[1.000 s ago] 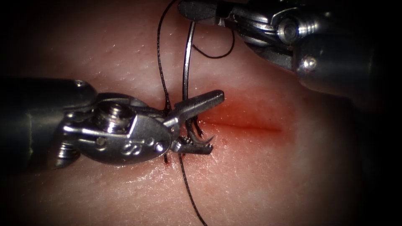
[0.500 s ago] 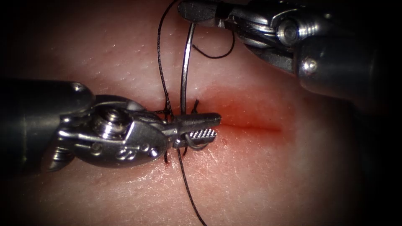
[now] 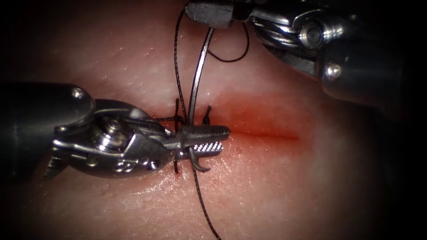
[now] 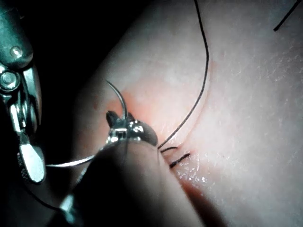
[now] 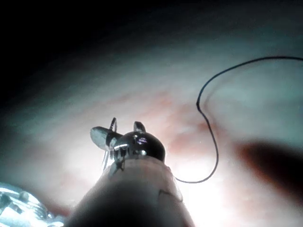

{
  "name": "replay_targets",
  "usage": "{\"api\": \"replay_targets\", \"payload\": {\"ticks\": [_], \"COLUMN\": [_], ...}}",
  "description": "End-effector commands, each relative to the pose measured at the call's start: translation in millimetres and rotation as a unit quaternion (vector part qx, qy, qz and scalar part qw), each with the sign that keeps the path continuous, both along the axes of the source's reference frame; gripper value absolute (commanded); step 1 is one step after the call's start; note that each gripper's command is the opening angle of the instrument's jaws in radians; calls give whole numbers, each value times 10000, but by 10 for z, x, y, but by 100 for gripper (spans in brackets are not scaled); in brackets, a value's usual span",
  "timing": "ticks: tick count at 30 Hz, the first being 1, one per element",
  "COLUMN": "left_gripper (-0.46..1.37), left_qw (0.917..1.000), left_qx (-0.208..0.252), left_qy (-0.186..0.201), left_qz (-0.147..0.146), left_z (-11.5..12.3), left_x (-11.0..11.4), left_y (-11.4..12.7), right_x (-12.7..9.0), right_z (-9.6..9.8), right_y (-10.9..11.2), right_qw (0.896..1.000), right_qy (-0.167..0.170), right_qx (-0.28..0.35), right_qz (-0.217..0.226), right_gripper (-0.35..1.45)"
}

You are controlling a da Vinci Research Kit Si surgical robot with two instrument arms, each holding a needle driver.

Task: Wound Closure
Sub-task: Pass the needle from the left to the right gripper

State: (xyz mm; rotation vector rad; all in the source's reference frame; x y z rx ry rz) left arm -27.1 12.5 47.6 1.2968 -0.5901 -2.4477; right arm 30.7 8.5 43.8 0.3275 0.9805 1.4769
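The left tool (image 3: 202, 140) is seen in the endoscope view reaching in from 9 o'clock, its jaws brought together on the needle (image 3: 195, 89) close to the pointed end. The toothed face of the lower jaw is turned up toward the viewer, and the needle's tip is seen hooking out just below the jaws toward 5 o'clock. The right tool (image 3: 209, 13) enters from 2 o'clock, and its jaws are clamped on the needle's other end, near where the thread joins.

One needle is counted, two tools, and one long thread (image 3: 178, 66). The needle's long axis runs nearly upright in the endoscope view, from 12 o'clock down to 6 o'clock, leaning slightly toward 1 o'clock at the upper end. It is held above the tissue (image 3: 311, 186) at the left end of the cut (image 3: 267, 133); whether the tip touches the surface cannot be told.

The thread is seen running down beside the needle, passing behind the left tool and trailing away toward 6 o'clock. Short dark thread ends (image 3: 207, 113) stand up at the left end of the cut, beside a stitch there. Red fluid (image 3: 258, 118) is spread along the cut.

In the left wrist view the needle (image 4: 120, 101) is seen curving out past the left tool (image 4: 125, 130).
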Motion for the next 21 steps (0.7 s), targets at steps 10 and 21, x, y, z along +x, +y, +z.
{"api": "replay_targets", "payload": {"ticks": [10, 21], "left_gripper": [-35, -35], "left_qw": [9979, 9959], "left_qx": [460, 687], "left_qy": [-385, -460], "left_qz": [-252, -366], "left_z": [0, 5], "left_x": [5, 3], "left_y": [5, -2], "right_x": [-31, -47], "right_z": [2, 6], "right_y": [-21, -32], "right_qw": [9996, 9989], "right_qy": [173, 349], "right_qx": [-80, -210], "right_qz": [-203, -237], "right_gripper": [133, 139]}}
